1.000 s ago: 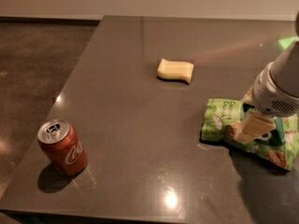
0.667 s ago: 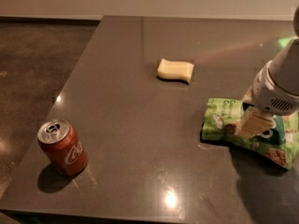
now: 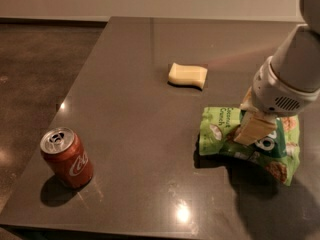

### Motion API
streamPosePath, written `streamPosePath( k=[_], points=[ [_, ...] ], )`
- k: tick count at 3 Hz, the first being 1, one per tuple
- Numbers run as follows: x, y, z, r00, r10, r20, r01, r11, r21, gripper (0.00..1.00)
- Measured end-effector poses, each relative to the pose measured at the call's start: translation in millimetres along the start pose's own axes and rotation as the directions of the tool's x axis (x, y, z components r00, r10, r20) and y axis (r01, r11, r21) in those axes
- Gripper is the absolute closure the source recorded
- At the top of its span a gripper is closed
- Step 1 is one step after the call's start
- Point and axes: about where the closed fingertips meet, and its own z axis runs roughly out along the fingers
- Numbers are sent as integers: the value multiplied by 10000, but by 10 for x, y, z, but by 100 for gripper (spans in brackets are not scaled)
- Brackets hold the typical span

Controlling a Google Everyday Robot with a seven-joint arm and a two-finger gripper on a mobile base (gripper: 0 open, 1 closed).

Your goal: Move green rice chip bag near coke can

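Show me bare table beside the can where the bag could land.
Bare table runs from the can right to the bag, and back to the sponge. Crowded only at right, where the gripper sits on the bag.

- We read "Coconut Crunch" in dark green letters on the left part of the green rice chip bag (image 3: 216, 134).
- We make out white Coca-Cola script on the coke can (image 3: 67, 159).
- The gripper (image 3: 254, 128) sits on the bag's middle, hiding part of its print.

End effector (image 3: 255, 127) seemingly on green rice chip bag (image 3: 219, 130), coke can (image 3: 67, 158) well apart.
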Motion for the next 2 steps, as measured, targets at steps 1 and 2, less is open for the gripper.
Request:
streamPosePath(
  k=[1, 2],
  points=[
    [-378, 204, -42, 9962, -698, 526, 726, 9960, -524, 100],
    [-780, 481, -44, 9846, -1472, 940, 1546, 9850, -768, 100]
  ],
)
